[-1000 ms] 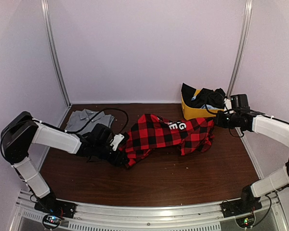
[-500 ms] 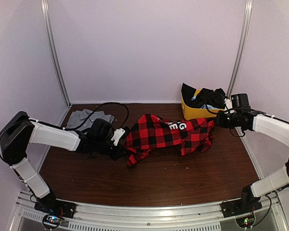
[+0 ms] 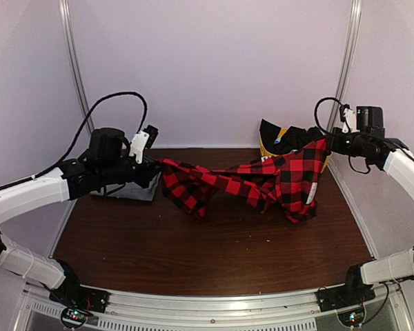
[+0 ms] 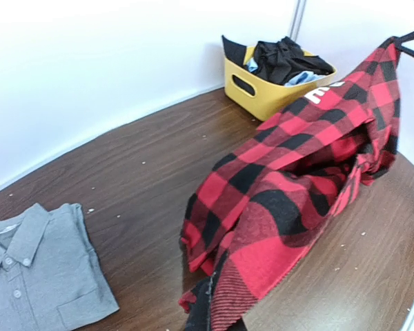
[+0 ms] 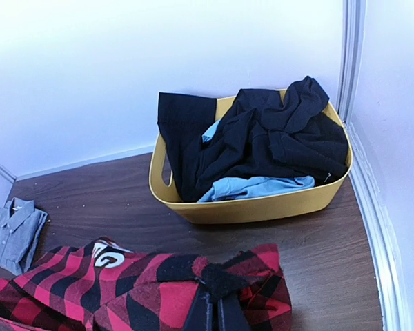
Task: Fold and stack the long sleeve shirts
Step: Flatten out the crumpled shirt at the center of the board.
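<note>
L gripper (image 3: pixel 157 169) clenched on one edge of flannel shirt (image 3: pixel 262 181), R gripper (image 3: pixel 326 143) pinched tight on opposite end. Both raised, well apart. Held that way to stretch the red-black cloth in air betw. arms. Middle sags, bunched folds hang near table (image 3: pixel 214 255) - prob. opening it out before laying flat for folding. Grey shirt (image 4: pixel 34 272) lying folded at far-left of table, under L arm - likely base of stack. Yellow bin (image 5: pixel 262 207) w/ dark clothes beyond R gripper, apart.
</note>
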